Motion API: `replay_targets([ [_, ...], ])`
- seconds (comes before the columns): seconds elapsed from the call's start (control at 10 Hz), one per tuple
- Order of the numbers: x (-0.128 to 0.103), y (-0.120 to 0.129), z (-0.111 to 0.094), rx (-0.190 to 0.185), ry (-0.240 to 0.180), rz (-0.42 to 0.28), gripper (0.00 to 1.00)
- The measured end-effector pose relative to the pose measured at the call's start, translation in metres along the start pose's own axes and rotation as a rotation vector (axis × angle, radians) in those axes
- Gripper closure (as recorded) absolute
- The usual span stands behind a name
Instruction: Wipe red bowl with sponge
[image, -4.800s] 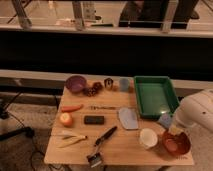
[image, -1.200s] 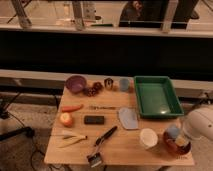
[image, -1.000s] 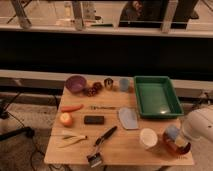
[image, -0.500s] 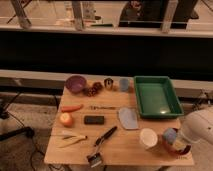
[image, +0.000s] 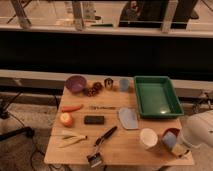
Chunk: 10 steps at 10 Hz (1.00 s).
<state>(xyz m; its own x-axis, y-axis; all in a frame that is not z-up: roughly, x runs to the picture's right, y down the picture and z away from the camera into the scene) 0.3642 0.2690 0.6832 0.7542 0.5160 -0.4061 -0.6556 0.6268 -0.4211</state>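
The red bowl (image: 172, 132) sits at the table's front right corner, next to a white cup (image: 148, 138). Only its far rim shows. The light-blue sponge (image: 169, 140), with its yellowish side facing right, lies over the bowl's inside. My gripper (image: 177, 146) comes in from the right on the white arm (image: 200, 131). It is shut on the sponge and presses it into the bowl. The arm hides the bowl's right part.
A green tray (image: 156, 96) stands behind the bowl. On the wooden table (image: 120, 150) lie a blue-grey cloth (image: 128, 118), black block (image: 94, 120), brush (image: 102, 145), purple bowl (image: 76, 83), carrot (image: 72, 107) and a round fruit (image: 66, 119). The table edge is just right of the bowl.
The sponge and gripper have slid a little toward the front and left across the bowl. Nothing else on the table has moved.
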Motion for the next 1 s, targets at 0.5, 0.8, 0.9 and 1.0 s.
replay_targets([
  [0.5,0.021,-0.009,0.003,-0.004,0.09,0.085,0.99],
  [0.8,0.031,-0.026,0.001,0.024,0.118,0.134,0.99],
  [0.9,0.032,-0.033,-0.002,0.042,0.124,0.146,0.99],
  [1.0,0.033,-0.038,-0.003,0.054,0.128,0.148,0.99],
])
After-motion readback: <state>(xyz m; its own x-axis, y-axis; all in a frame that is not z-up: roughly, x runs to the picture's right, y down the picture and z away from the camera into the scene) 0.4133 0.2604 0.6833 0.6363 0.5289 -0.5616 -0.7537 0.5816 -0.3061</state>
